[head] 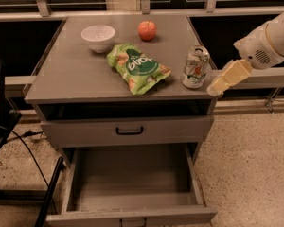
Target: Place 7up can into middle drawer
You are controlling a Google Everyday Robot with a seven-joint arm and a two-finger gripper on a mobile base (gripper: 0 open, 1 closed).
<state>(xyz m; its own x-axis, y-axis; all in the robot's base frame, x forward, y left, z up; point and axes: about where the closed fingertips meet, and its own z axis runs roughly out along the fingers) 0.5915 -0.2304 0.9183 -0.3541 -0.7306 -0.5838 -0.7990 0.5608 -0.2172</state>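
The 7up can (195, 66) stands upright on the grey cabinet top (80, 74), near its right front corner, silvery-white with green and red print. The gripper (218, 85), cream-coloured on a white arm, hangs just right of the can, past the cabinet's right edge, apart from the can and holding nothing. The middle drawer (132, 186) is pulled out below, a wide grey tray with a bare floor.
A green crisp bag (137, 67) lies mid-top, left of the can. A white bowl (98, 37) and a red apple (147, 30) sit at the back. A shut drawer front with a black handle (129, 130) is above the open drawer. Black cables (23, 145) lie at the left.
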